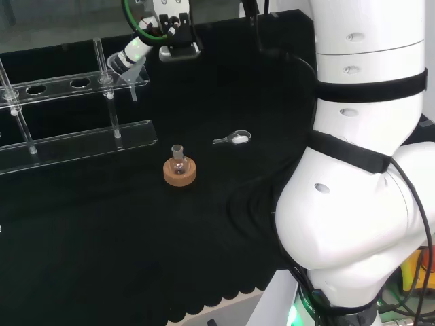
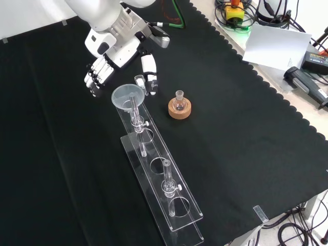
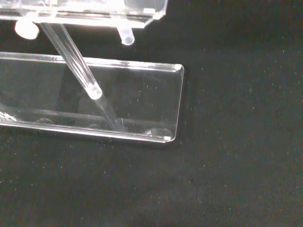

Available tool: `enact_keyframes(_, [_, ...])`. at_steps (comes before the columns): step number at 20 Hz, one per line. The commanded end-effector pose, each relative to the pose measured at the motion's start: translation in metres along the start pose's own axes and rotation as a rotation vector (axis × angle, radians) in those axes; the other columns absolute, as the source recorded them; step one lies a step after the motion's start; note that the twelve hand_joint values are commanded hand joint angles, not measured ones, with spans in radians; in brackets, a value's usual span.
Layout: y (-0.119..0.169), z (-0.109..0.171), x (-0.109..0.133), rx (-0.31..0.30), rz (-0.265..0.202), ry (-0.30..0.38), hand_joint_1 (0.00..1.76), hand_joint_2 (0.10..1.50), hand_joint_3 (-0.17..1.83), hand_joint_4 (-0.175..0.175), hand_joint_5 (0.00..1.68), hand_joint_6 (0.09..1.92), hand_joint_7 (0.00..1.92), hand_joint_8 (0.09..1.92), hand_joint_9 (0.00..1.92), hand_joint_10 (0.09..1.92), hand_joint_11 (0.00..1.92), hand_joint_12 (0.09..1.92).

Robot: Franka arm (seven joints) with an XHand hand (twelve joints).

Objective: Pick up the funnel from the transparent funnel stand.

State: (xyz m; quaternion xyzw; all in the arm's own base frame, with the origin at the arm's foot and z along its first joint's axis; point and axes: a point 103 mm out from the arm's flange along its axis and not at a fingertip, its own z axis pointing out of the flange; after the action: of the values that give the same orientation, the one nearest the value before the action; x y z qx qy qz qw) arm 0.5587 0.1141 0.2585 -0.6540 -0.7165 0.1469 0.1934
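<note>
Your robot's hand point(image 2: 110, 64) is hovering with fingers relaxed and grasping nothing, fingers and thumb point(image 2: 149, 69) flanking the funnel point(image 2: 125, 97) at the far end of the clear funnel stand point(image 2: 169, 205). The funnel is sitting in the stand's end hole. Just beside it, a small flask point(image 2: 179, 101) is resting on a cork ring point(image 2: 179, 111).

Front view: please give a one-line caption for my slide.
Robot hand open just behind a clear funnel seated in the transparent stand, beside a small flask on a cork ring.
</note>
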Motion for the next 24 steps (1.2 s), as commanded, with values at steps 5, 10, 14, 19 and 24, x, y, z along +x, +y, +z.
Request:
enact_keyframes(5, [0.002,0.003,0.014,-0.004,0.002,0.018,0.38,0.67,0.03,-0.107,0.00,0.09,0.12,0.09,0.05,0.09,0.00,0.09])
enact_keyframes(10, [0.004,0.001,0.007,0.008,-0.018,0.023,0.38,0.67,0.03,-0.107,0.00,0.09,0.10,0.09,0.05,0.09,0.00,0.09])
enact_keyframes(14, [0.007,0.005,0.010,0.026,-0.016,0.006,0.38,0.67,0.03,-0.101,0.00,0.09,0.08,0.09,0.05,0.09,0.00,0.09])
enact_keyframes(19, [0.009,0.008,0.024,0.033,-0.003,-0.006,0.38,0.67,0.03,-0.099,0.00,0.09,0.06,0.09,0.04,0.09,0.00,0.09])
enact_keyframes(24, [0.010,0.009,0.027,0.035,-0.004,-0.012,0.37,0.67,0.03,-0.099,0.00,0.09,0.06,0.09,0.04,0.09,0.00,0.09])
